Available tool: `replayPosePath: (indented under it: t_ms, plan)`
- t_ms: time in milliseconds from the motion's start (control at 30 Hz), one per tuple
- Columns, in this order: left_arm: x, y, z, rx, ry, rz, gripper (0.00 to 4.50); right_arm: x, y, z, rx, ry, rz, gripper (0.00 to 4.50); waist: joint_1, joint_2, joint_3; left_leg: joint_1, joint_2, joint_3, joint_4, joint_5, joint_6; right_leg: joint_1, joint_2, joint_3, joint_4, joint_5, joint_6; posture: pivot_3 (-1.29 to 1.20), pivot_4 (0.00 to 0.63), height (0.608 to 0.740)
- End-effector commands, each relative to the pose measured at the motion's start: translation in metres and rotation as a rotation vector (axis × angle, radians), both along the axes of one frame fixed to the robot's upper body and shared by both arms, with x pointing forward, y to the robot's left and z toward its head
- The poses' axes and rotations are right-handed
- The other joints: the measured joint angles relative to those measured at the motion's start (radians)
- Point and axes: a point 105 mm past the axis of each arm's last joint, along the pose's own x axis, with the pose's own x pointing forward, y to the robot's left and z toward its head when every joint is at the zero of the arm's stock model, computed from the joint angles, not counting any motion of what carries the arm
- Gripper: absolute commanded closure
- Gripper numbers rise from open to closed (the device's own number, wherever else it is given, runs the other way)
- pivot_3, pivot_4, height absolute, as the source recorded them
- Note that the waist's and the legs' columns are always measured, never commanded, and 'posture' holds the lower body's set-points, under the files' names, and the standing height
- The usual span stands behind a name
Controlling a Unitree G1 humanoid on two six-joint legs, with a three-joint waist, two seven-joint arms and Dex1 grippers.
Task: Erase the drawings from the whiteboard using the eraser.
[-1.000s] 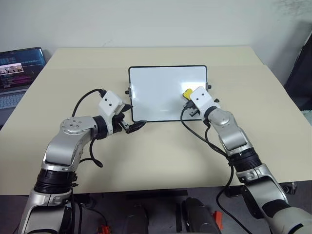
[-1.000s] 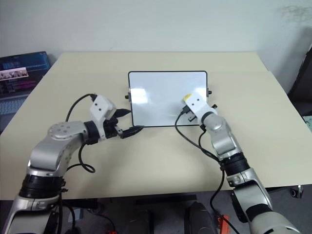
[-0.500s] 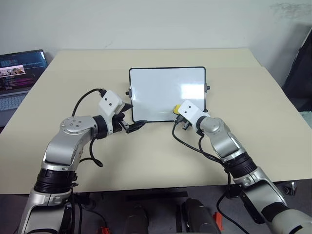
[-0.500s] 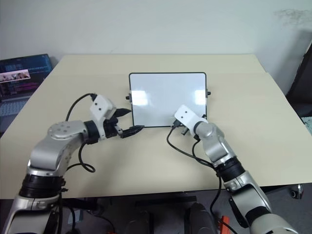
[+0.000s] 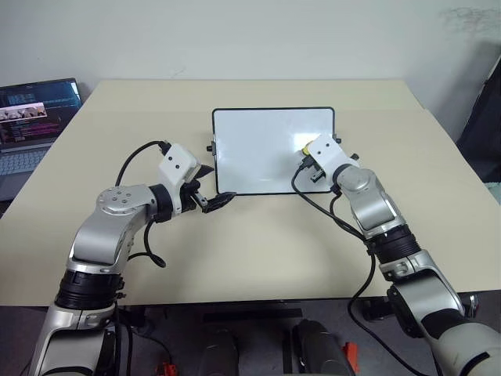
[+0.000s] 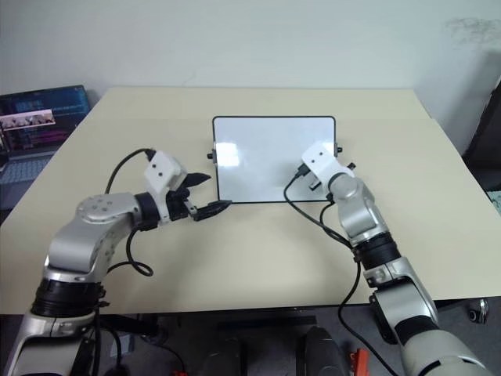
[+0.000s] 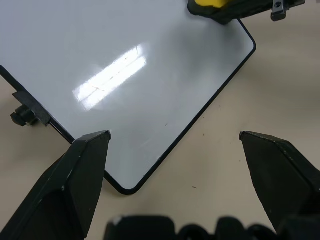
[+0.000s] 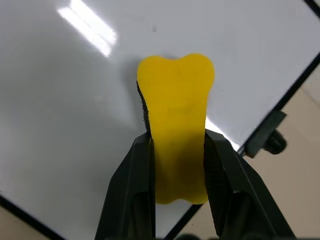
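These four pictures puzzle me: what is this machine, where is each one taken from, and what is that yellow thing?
It is a two-armed robot at a beige table. The two wide pictures come from cameras in its head, looking down over its arms. The two close-ups come from a camera on each wrist, looking along that arm's black fingers. On the table lies a whiteboard; its surface looks clean in these pictures. A laptop sits at the table's left edge. The right gripper is clamped on the yellow thing, an eraser, over the board's right side. The left gripper is open and holds nothing, near the board's near left corner.
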Motion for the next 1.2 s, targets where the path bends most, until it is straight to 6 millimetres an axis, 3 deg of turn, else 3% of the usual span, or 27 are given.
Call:
replayPosePath:
  t_ms: [33, 133, 300, 367, 433, 500, 600, 733, 967, 1200]
  plan:
    - [0.000, -0.005, 0.013, -0.001, -0.058, -0.026, 0.00, -0.001, -0.014, 0.009, 0.071, -0.003, -0.024, 3.54, 0.000, 0.000, 0.000, 0.000, 0.000, 0.000, 0.000, 0.000, 0.000, 0.000, 0.000, 0.000, 0.000, 0.000, 0.000, 0.00, 0.150, 0.740]
    - [0.001, -0.007, 0.012, -0.009, -0.055, -0.032, 0.00, -0.015, -0.004, 0.031, 0.212, -0.003, 0.093, 3.54, 0.000, 0.000, 0.001, -0.001, 0.000, 0.000, -0.001, 0.000, 0.000, -0.001, 0.000, 0.000, -0.001, 0.000, 0.000, 0.00, 0.150, 0.740]
    - [0.000, -0.010, 0.007, -0.010, -0.040, -0.051, 0.00, -0.032, -0.015, 0.067, 0.337, -0.046, 0.149, 3.54, 0.000, 0.001, 0.001, -0.012, 0.000, -0.001, -0.003, 0.000, 0.000, -0.009, 0.000, -0.001, -0.003, 0.002, -0.004, 0.00, 0.150, 0.740]
    - [0.002, -0.013, 0.008, -0.013, -0.041, -0.064, 0.00, -0.036, -0.035, 0.085, 0.365, -0.093, 0.110, 3.54, 0.001, 0.001, 0.001, -0.013, 0.000, -0.001, -0.003, -0.001, 0.000, -0.010, 0.000, -0.002, -0.004, 0.002, -0.005, 0.00, 0.150, 0.740]
    - [0.004, -0.017, 0.009, -0.016, -0.042, -0.082, 0.00, -0.037, -0.069, 0.106, 0.403, -0.167, 0.004, 3.54, 0.002, 0.001, 0.001, -0.014, 0.000, -0.001, -0.004, -0.001, 0.000, -0.010, 0.000, -0.002, -0.005, 0.002, -0.005, 0.00, 0.150, 0.740]
    - [0.005, -0.019, 0.008, -0.014, -0.040, -0.093, 0.00, -0.038, -0.098, 0.113, 0.406, -0.193, -0.095, 3.54, 0.004, 0.001, 0.002, -0.015, 0.000, -0.001, -0.004, -0.001, -0.001, -0.011, -0.001, -0.002, -0.006, 0.002, -0.005, 0.00, 0.150, 0.740]
    - [0.006, -0.022, 0.007, -0.015, -0.036, -0.110, 0.00, -0.041, -0.137, 0.100, 0.362, -0.158, -0.234, 3.54, 0.005, 0.001, 0.002, -0.015, 0.000, -0.001, -0.005, -0.001, 0.000, -0.010, -0.001, -0.002, -0.008, 0.002, -0.005, 0.00, 0.150, 0.740]
    - [0.008, -0.026, 0.006, -0.018, -0.035, -0.125, 0.00, -0.047, -0.166, 0.079, 0.335, -0.094, -0.338, 3.54, 0.003, 0.001, 0.002, -0.015, 0.000, 0.000, -0.008, -0.001, 0.000, -0.009, -0.001, -0.001, -0.014, 0.002, -0.004, 0.00, 0.150, 0.740]
    - [0.008, -0.030, 0.006, -0.017, -0.032, -0.143, 0.00, -0.061, -0.177, 0.021, 0.349, 0.161, -0.418, 3.54, 0.000, 0.002, 0.002, -0.014, 0.000, 0.001, -0.010, -0.001, 0.000, -0.010, -0.001, -0.001, -0.015, 0.003, -0.004, 0.00, 0.150, 0.740]
    - [0.005, -0.031, 0.004, -0.018, -0.020, -0.155, 0.00, -0.077, -0.186, -0.004, 0.410, 0.355, -0.463, 3.54, 0.002, 0.002, 0.002, -0.014, 0.000, 0.001, -0.010, -0.001, 0.000, -0.009, -0.001, -0.001, -0.015, 0.003, -0.004, 0.00, 0.150, 0.740]
